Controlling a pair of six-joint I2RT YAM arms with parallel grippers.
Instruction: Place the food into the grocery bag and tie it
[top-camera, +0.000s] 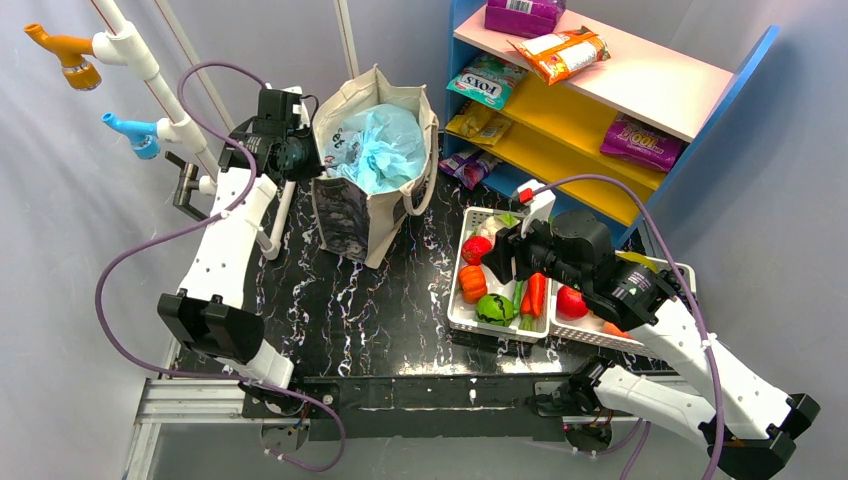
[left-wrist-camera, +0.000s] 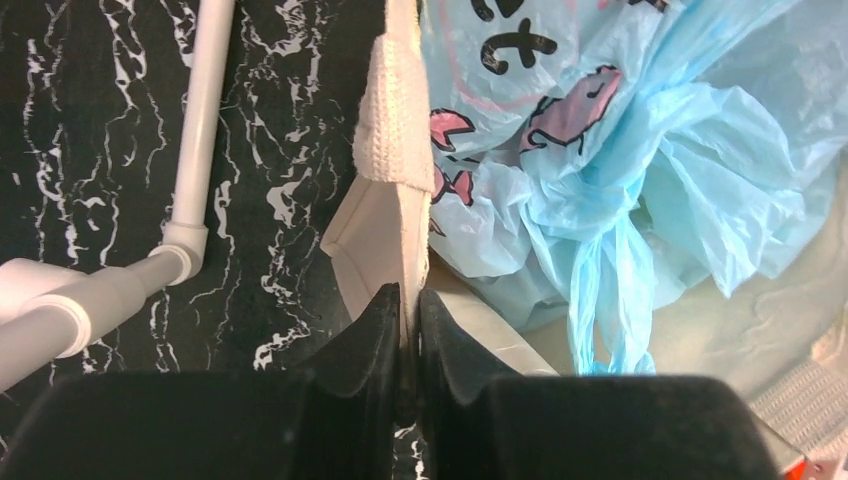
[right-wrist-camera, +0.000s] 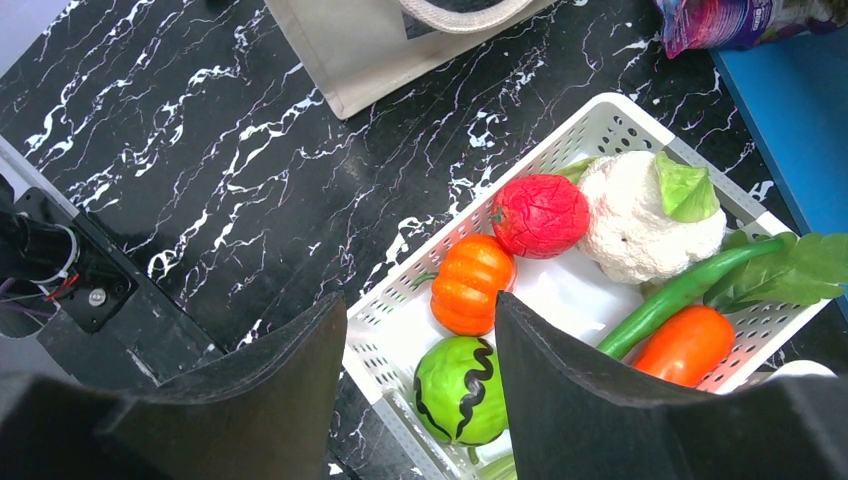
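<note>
- Left gripper: jaws pressed together, pinching the canvas rim of the tote on its left side.
- Bag: light blue and crumpled, with a fish print. It sits inside the tote, just right of the pinched rim.
- Right gripper: jaws spread, gripping nothing, hanging over the near end of a white basket.
- Food in that basket: red one, pumpkin, green one, cauliflower. It is well apart from the bag.
</note>
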